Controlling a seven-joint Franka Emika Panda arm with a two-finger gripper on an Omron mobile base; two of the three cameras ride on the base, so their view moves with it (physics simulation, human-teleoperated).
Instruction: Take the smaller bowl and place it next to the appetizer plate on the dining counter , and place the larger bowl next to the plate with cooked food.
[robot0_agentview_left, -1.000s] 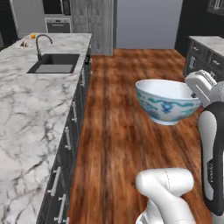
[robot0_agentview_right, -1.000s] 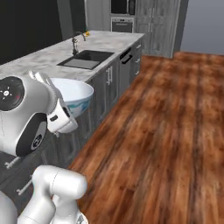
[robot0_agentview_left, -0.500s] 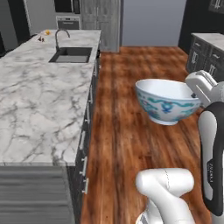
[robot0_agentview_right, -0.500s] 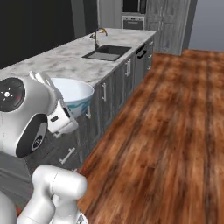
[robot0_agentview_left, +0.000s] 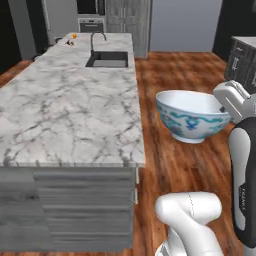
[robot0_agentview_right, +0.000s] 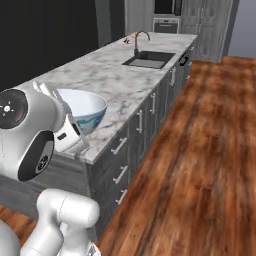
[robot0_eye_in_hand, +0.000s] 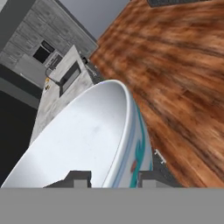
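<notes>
Marble tabletop (robot0_agentview_left: 65, 110) runs long and bare toward a far sink (robot0_agentview_left: 107, 59), with wood floor (robot0_agentview_right: 200, 165) to its right. Off its near right corner, the tool (robot0_eye_in_hand: 111, 178) pinches the rim of the larger bowl (robot0_agentview_left: 192, 116), carried upright in the air. Ceramic, likely heavy, slick and breakable, it looks safest gripped at the rim wall.

The 2 fingers (robot0_eye_in_hand: 78, 178) clamp the larger bowl's (robot0_eye_in_hand: 87, 140) rim.

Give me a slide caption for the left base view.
Gripper carries the larger bowl above the wood floor beside the dining counter.
</notes>
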